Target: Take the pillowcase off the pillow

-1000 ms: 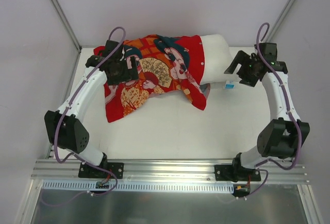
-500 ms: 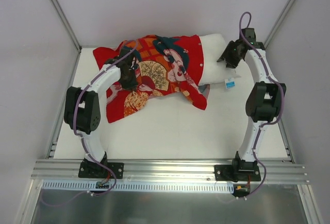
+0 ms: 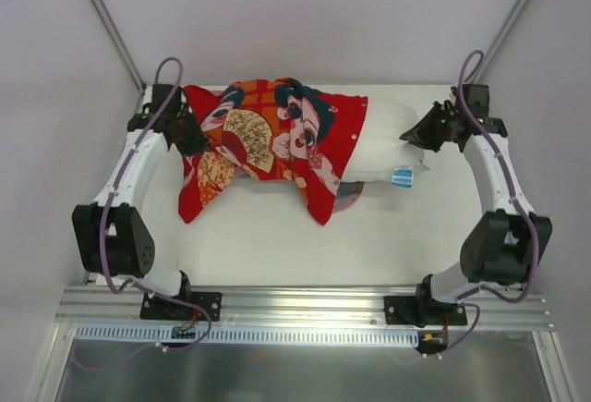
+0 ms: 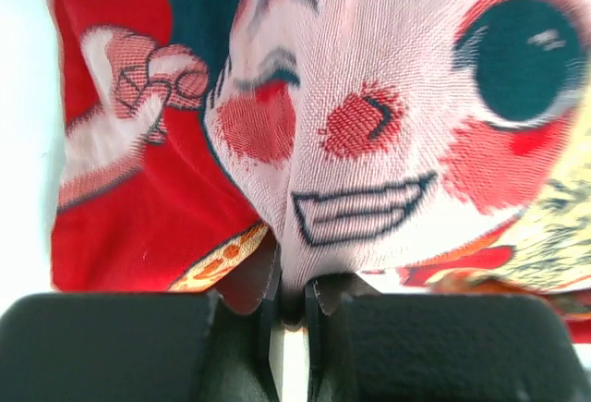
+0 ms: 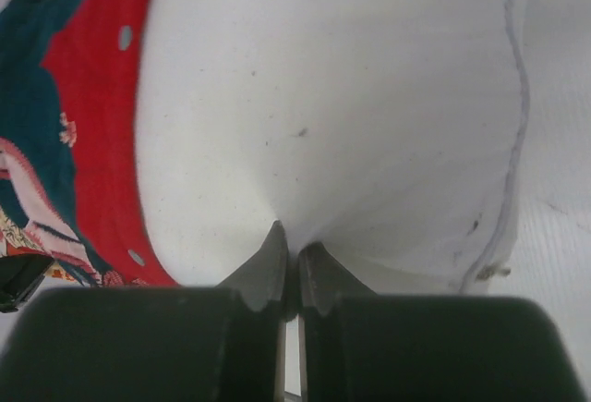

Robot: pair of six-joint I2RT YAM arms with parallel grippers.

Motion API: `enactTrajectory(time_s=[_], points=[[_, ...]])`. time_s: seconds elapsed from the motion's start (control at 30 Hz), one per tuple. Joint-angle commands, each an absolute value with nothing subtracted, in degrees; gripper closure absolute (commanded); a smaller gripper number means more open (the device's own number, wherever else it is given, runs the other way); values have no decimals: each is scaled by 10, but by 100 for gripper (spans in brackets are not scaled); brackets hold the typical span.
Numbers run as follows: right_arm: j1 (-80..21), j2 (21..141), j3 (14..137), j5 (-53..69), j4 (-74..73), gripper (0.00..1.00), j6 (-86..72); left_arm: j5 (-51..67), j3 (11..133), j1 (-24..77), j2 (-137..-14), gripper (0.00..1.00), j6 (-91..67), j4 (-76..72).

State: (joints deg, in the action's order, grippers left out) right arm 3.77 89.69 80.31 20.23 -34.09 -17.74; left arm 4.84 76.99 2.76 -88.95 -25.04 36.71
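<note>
The pillowcase (image 3: 277,139) lies across the far middle of the table (image 3: 277,245), red, printed with a fan and doll faces. It covers the left part of the pillow (image 3: 388,139), whose white right end sticks out of it, with a blue tag (image 3: 402,177) at the near edge. The left gripper (image 4: 291,302) is almost fully closed, pinching a fold of the pillowcase at its left end. The right gripper (image 5: 288,273) is likewise nearly closed, nipping a pucker of the pillow's bare end.
</note>
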Motion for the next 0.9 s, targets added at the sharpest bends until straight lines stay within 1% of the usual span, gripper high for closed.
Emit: enactTrajectory(time_s=[0.0, 0.03, 0.13, 0.3, 0.4, 0.53, 0.6, 0.63, 0.67, 0.7, 0.73, 0.77, 0.8, 0.83, 0.87], points=[[134, 795, 733, 145, -345, 99, -151, 27, 759, -86, -811, 100, -257, 379], [172, 761, 712, 151, -345, 99, -154, 42, 758, -99, -802, 100, -257, 379], [227, 723, 648, 169, -341, 99, -154, 47, 760, -126, -793, 100, -262, 381], [281, 676, 610, 181, -346, 99, -144, 45, 757, -154, -796, 100, -292, 388], [292, 656, 604, 171, -352, 99, -144, 23, 747, -157, -793, 100, -304, 395], [293, 639, 604, 176, -355, 99, -144, -67, 727, -171, -758, 100, -367, 409], [292, 631, 601, 196, -350, 99, -133, -69, 731, -171, -743, 100, -368, 407], [290, 629, 599, 204, -348, 98, -128, -51, 747, -171, -744, 100, -358, 406], [280, 627, 599, 211, -351, 86, -126, -2, 758, -168, -751, 80, -345, 407], [270, 626, 601, 208, -355, 51, -121, 18, 770, -159, -763, 67, -318, 408], [260, 625, 602, 204, -358, 36, -115, 20, 789, -145, -765, 50, -308, 409], [238, 623, 606, 194, -363, 14, -113, 8, 796, -98, -763, 19, -299, 410], [227, 620, 608, 189, -366, 8, -111, -43, 803, -67, -755, 7, -284, 410], [216, 618, 613, 183, -376, 4, -107, -69, 820, -35, -753, 1, -277, 410], [192, 615, 623, 166, -380, 2, -105, -86, 830, 28, -758, 1, -270, 411]])
